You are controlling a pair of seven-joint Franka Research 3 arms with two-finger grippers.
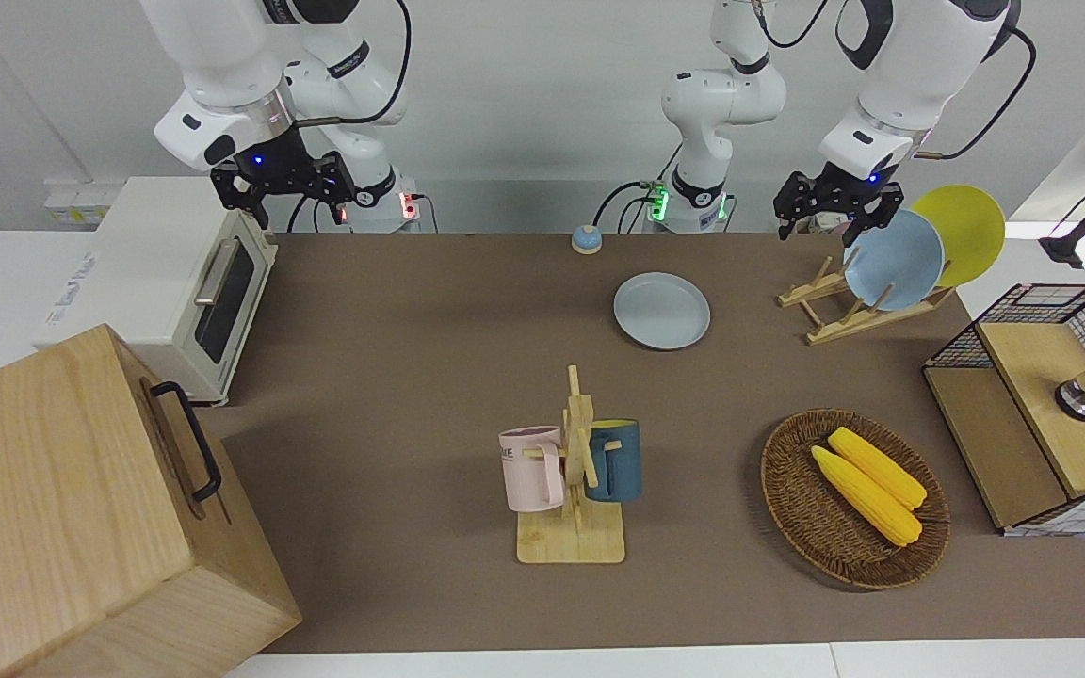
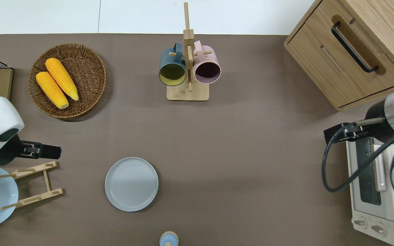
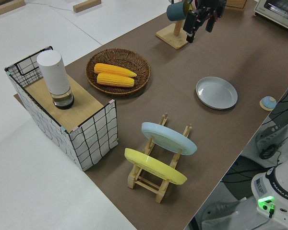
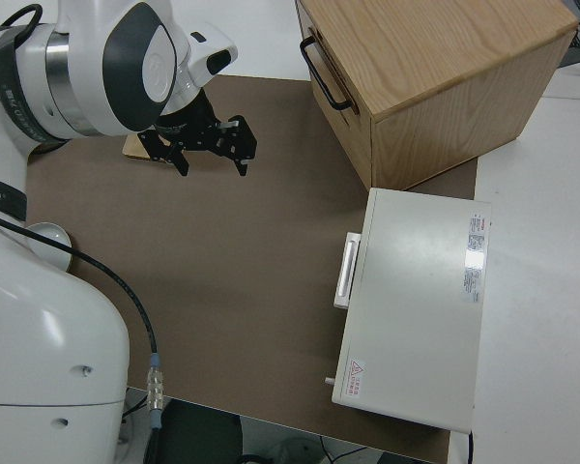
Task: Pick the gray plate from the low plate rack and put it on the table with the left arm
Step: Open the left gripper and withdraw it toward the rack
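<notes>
The gray plate [image 1: 661,310] lies flat on the counter [image 1: 411,377], well apart from the rack [image 1: 858,306], which holds only the blue plate [image 1: 893,261] and the yellow plate [image 1: 962,231]. The left hand [image 1: 834,209] hangs empty above the rack's open end, fingers spread. The placing step looks done, with the release complete. What seems left is clearing the arm away, which calls for keeping the hand off the blue plate just beside it. The right arm is parked, its fingers spread.
</notes>
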